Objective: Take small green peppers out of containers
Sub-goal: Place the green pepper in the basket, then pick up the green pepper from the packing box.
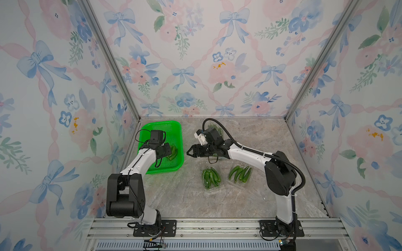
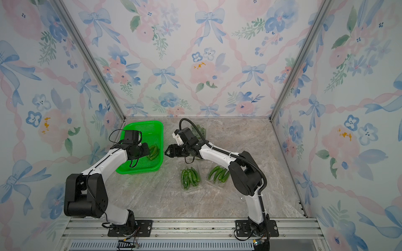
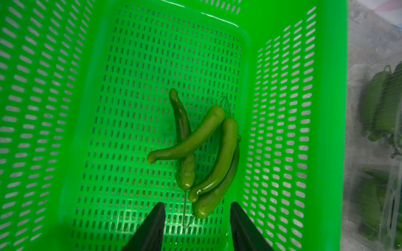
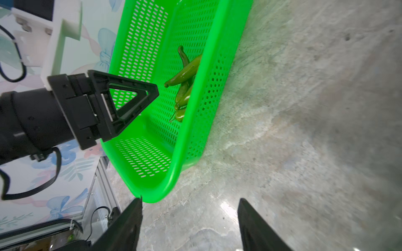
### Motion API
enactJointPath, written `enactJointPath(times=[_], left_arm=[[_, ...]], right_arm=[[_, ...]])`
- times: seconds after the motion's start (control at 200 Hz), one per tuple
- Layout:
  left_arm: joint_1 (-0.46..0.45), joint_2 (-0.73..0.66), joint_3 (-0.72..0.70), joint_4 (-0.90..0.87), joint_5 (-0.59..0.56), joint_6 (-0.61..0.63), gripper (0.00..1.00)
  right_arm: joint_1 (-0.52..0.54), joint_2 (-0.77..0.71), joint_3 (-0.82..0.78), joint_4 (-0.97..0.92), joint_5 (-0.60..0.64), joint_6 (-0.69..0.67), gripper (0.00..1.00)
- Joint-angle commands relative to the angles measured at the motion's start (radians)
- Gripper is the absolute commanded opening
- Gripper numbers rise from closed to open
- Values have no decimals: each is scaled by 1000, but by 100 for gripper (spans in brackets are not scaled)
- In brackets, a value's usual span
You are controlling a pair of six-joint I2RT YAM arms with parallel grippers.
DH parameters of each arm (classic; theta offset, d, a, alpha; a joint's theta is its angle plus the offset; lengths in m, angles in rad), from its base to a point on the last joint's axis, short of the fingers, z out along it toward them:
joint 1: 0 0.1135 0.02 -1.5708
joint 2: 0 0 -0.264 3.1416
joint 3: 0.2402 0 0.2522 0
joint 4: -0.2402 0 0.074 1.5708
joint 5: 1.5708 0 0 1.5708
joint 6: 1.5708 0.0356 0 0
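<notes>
Farthest left, the left tool (image 3: 197, 205) hangs over the green basket (image 1: 162, 122), its jaws spread with nothing between them; four small green peppers (image 3: 191, 141) lie crossed on the perforated floor just beneath it, out of their packs. Just beside the basket's right wall, the right tool (image 4: 191, 199) hovers above the bare worktop (image 1: 217, 206), jaws likewise spread and empty. Behind its wrist a clear container (image 2: 201, 130) with peppers inside shows only in part. Further right and nearer the front, two more containers sit close together: one (image 1: 212, 188) is packed with a tight bunch (image 1: 210, 177), the next (image 1: 236, 183) holds a looser fan (image 1: 239, 172); whether lids cover them I cannot tell. The peppers look light, firm and glossy, so probably slick. A pinch across the thick middle of a body should hold better than one on the tapering tip or the thin stem, which may bend or snap. The clamshells look flimsy and will likely slide or lift along unless steadied, and the tight bunch leaves little room to slip a jaw between bodies
</notes>
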Motion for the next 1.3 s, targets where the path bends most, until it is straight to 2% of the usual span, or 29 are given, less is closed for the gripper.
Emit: enactJointPath(times=[0.0, 0.22, 0.425, 0.445, 0.58, 0.795, 0.945, 1.115, 1.295], left_arm=[[-58, -57, 37, -4, -36, 4, 52], [-347, -50, 161, -2, -72, -21, 53], [-626, 101, 319, 1, -83, 43, 53], [-651, 118, 331, 1, -84, 52, 53], [-773, 238, 407, 0, -66, 106, 53], [-883, 337, 480, 0, -21, 159, 52], [-946, 372, 488, -4, -71, 198, 55], [-965, 417, 490, -6, -68, 196, 54], [-974, 490, 509, -6, -71, 198, 53]], right_arm=[[-14, -128, -61, -88, 103, -53, 69], [-119, -342, -325, -53, 138, 29, 69], [-211, -557, -510, -123, 214, 34, 69], [-221, -575, -526, -129, 219, 64, 69], [-278, -705, -625, -168, 270, 104, 70], [-388, -890, -741, -288, 362, 118, 72], [-501, -969, -820, -326, 329, 112, 73], [-610, -1038, -897, -321, 275, 126, 74], [-635, -1038, -888, -336, 250, 99, 74]])
